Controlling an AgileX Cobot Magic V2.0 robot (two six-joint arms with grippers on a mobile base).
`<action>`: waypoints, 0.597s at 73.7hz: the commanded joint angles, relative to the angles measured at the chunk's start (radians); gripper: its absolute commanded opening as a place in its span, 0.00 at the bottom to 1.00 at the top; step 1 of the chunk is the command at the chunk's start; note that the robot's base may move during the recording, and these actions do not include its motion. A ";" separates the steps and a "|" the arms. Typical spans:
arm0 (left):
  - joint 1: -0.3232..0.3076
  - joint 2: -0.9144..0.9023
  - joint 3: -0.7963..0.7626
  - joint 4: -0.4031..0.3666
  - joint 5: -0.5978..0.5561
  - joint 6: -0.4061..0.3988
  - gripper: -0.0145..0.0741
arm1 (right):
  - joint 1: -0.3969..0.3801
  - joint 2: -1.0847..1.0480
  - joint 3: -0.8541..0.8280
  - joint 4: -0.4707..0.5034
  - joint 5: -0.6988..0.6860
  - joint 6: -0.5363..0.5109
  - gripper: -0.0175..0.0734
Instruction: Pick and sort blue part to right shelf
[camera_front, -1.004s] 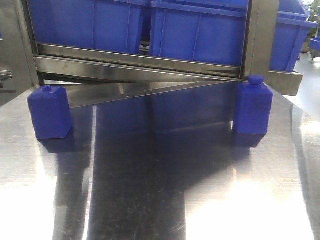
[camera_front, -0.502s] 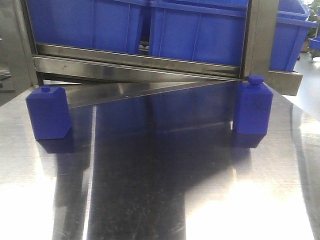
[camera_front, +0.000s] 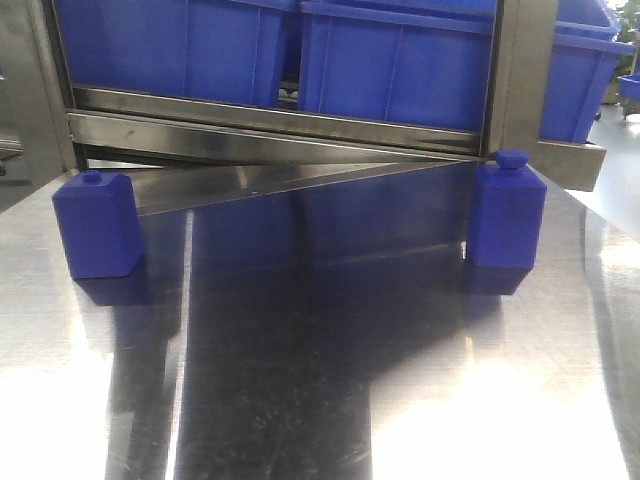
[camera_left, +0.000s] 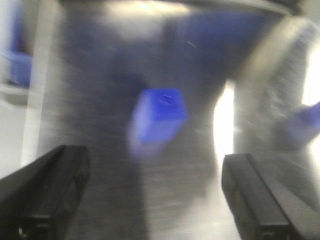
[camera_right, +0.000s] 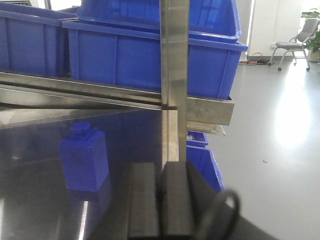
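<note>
From the front I see two blue bottle-shaped plastic pieces standing upright and well apart on the shiny steel table (camera_front: 300, 400). The left blue part (camera_front: 97, 225) and the right blue part (camera_front: 507, 212) both sit just in front of the grey steel right shelf (camera_front: 270, 125), which carries ribbed blue plastic bins (camera_front: 400, 70). My left end effector (camera_left: 155, 200) is spread wide and empty above the table, and the blurred left blue part lies ahead of it. My right end effector (camera_right: 160, 200) has its fingers pressed together on nothing, near the right blue part.
</note>
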 joint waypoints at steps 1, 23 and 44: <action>0.000 0.085 -0.089 -0.086 -0.014 0.025 0.86 | -0.003 -0.022 -0.022 0.001 -0.092 -0.007 0.25; -0.081 0.381 -0.328 -0.075 0.107 0.020 0.86 | -0.003 -0.022 -0.022 0.001 -0.092 -0.007 0.25; -0.240 0.570 -0.484 0.321 0.141 -0.322 0.86 | -0.003 -0.022 -0.022 0.001 -0.092 -0.007 0.25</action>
